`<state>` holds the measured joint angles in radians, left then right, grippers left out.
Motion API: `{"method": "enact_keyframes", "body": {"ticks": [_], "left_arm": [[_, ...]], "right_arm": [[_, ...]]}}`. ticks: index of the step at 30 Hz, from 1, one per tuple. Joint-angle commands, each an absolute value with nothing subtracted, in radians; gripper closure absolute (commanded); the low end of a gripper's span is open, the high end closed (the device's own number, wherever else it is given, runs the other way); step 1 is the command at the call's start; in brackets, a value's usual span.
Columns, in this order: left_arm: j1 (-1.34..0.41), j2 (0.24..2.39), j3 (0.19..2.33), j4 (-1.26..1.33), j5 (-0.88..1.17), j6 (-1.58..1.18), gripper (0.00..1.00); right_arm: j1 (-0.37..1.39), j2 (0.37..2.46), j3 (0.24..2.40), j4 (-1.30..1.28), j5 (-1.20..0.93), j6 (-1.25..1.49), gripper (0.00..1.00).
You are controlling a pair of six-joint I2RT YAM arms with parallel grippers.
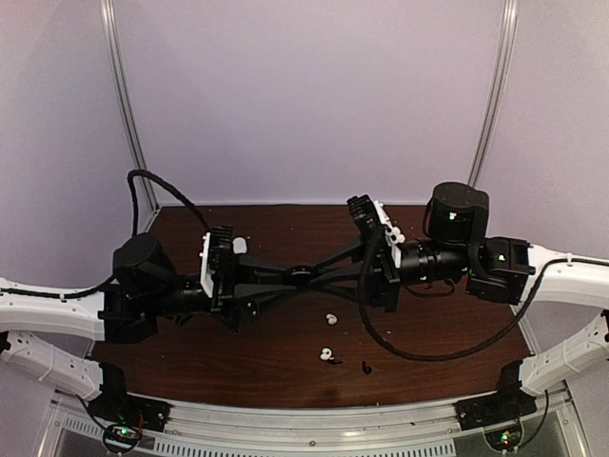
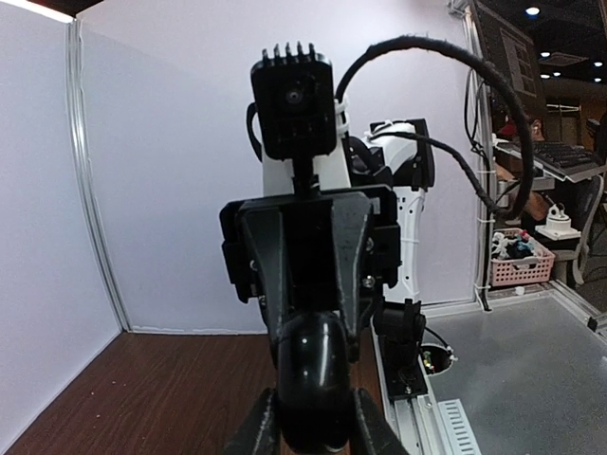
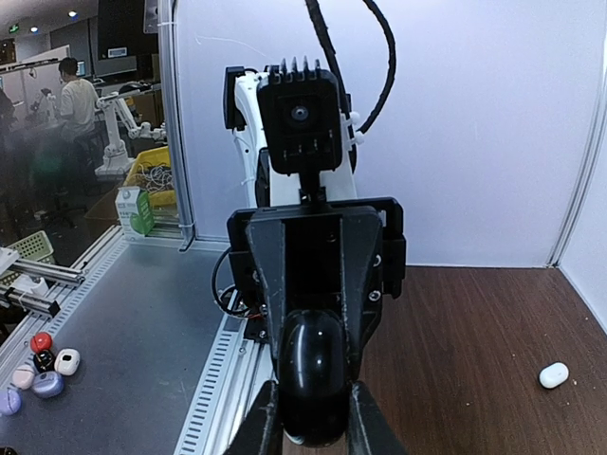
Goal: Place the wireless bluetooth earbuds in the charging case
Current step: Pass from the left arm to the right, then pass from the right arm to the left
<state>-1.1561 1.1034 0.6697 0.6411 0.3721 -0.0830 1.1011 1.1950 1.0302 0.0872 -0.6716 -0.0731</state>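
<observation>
Earbuds (image 1: pixel 326 355): four, loose on desk (image 1: pixel 285 371), lower centre of top view. Likely light, slippery; pinch across the body. Left end effector (image 2: pixel 313 431) and right end effector (image 3: pixel 311 431): both clamped on black case (image 3: pixel 313 370).

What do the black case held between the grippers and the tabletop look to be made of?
The black case: likely hard glossy plastic; it shows sharp light reflections. The tabletop: dark brown wood or wood-look laminate, matte; grain streaks show.
</observation>
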Motion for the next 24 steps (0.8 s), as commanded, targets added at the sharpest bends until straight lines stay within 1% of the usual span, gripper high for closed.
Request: {"method": "enact_keyframes", "body": {"ticks": [1,7,10,12,18,21,24], "left_arm": [[-1.125,1.075,0.652,0.618,0.338,-0.098,0.7],[-1.111,1.02,0.631,0.537,0.301,-0.083,0.6],[-1.112,1.001,0.633,0.492,0.267,-0.047,0.51],[-1.112,0.993,0.638,0.468,0.234,-0.014,0.47],[-1.112,0.997,0.652,0.423,0.214,0.015,0.44],[-1.112,1.004,0.67,0.371,0.198,0.003,0.39],[-1.11,1.015,0.687,0.33,0.187,-0.038,0.38]], "right_arm": [[1.081,1.194,1.047,0.082,-0.667,0.039,0.9],[1.019,1.204,1.027,0.106,-0.715,0.206,0.91],[0.992,1.235,1.029,0.115,-0.751,0.289,0.91],[0.969,1.257,1.023,0.142,-0.786,0.355,0.9],[0.9,1.29,0.98,0.264,-0.895,0.537,0.91],[0.878,1.297,0.975,0.283,-0.927,0.576,0.91],[0.874,1.306,0.981,0.277,-0.943,0.584,0.92]]}}
